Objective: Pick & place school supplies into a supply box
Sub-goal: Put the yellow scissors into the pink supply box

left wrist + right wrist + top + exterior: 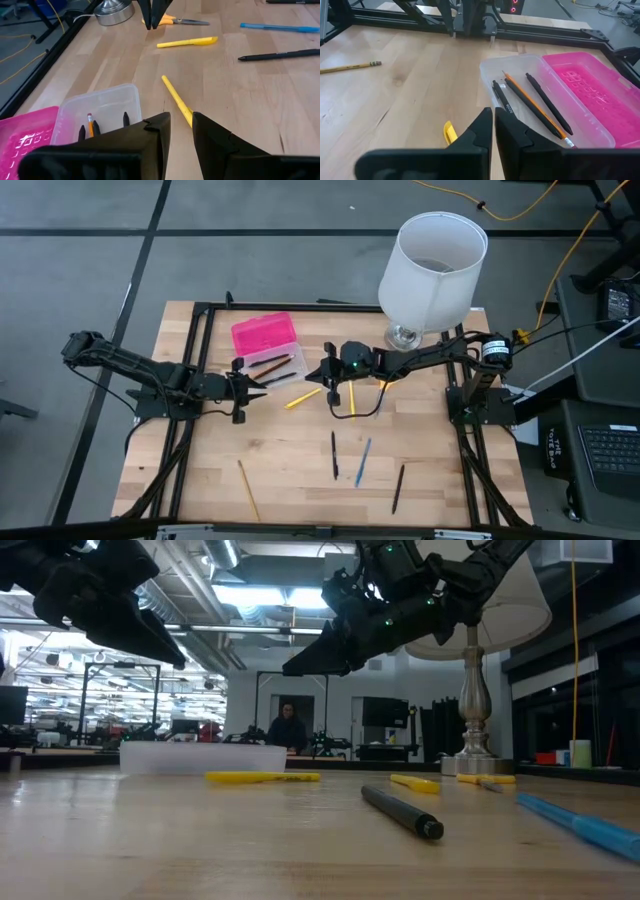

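The left gripper [258, 387] hovers above the table with its fingers [155, 131] a small way apart, holding nothing. Just below and ahead of its tips lies a yellow pen [177, 99]; just beside them sits the supply box [268, 347], its clear base [102, 106] holding four pens or pencils and its pink lid [590, 85] open alongside. The right gripper [315, 375] faces it from across the yellow pen, also raised, fingers [482, 127] nearly together and empty. Behind the right gripper lie the scissors [180, 21]. Farther off on the table [300, 470] rest a black pen [334, 454], a blue pen [364, 461], another black pen [398, 488] and a pencil [248, 489].
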Robot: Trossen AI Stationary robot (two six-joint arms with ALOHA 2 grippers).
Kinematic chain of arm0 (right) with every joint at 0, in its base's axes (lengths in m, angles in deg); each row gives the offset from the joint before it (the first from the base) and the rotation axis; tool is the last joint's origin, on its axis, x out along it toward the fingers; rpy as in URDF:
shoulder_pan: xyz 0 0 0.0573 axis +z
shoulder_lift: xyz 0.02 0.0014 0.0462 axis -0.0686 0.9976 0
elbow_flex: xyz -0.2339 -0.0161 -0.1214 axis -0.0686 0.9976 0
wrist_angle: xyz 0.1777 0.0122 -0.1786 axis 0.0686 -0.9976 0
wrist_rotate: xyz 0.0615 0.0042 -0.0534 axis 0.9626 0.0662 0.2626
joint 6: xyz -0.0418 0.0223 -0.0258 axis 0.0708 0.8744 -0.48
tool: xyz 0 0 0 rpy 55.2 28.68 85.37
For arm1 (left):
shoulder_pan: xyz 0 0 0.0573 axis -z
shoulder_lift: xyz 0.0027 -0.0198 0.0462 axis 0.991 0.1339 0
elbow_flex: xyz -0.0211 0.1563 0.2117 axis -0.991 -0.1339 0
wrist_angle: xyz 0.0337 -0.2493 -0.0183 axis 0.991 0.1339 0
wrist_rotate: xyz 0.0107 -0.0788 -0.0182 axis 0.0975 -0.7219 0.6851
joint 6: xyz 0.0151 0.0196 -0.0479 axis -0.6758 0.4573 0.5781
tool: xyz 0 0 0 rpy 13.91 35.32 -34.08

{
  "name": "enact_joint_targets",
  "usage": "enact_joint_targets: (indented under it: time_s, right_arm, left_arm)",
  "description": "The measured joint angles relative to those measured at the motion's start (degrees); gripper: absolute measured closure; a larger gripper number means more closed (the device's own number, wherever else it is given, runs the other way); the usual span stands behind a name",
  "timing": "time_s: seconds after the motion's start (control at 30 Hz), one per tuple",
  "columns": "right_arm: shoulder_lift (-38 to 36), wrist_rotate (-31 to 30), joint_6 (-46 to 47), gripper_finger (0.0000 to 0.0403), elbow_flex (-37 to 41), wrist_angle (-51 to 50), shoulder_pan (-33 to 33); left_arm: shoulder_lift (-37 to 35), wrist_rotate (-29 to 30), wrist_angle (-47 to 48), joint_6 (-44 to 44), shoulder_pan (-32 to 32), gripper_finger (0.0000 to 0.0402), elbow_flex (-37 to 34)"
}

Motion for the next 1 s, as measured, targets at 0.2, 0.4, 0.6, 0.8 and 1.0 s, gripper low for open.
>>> enact_joint_targets:
  time_s: [0.2,0.4,0.6,0.8,1.0]
  right_arm:
    - [0.0,0.0,0.0,0.0377,0.0,0.0,0.0]
    - [0.0,0.0,0.2,0.0377,0.0,-0.4,0.0]
    - [0.0,-3.6,3.3,0.0397,0.0,-9.2,3.5]
    - [0.0,-14.3,5.0,0.0396,0.0,-16.6,9.1]
    - [0.0,-15.6,13.0,0.0395,-0.2,-23.4,12.8]
  left_arm:
    - [0.0,0.0,0.0,0.0,0.0,0.0327,0.0]
    - [0.0,0.0,0.0,0.5,0.0,0.0327,0.0]
    - [0.0,0.0,0.0,0.5,0.0,0.0327,0.0]
    - [0.0,0.1,0.0,0.5,0.0,0.0327,0.0]
    - [0.0,0.1,0.0,-0.2,0.0,0.0327,0.0]
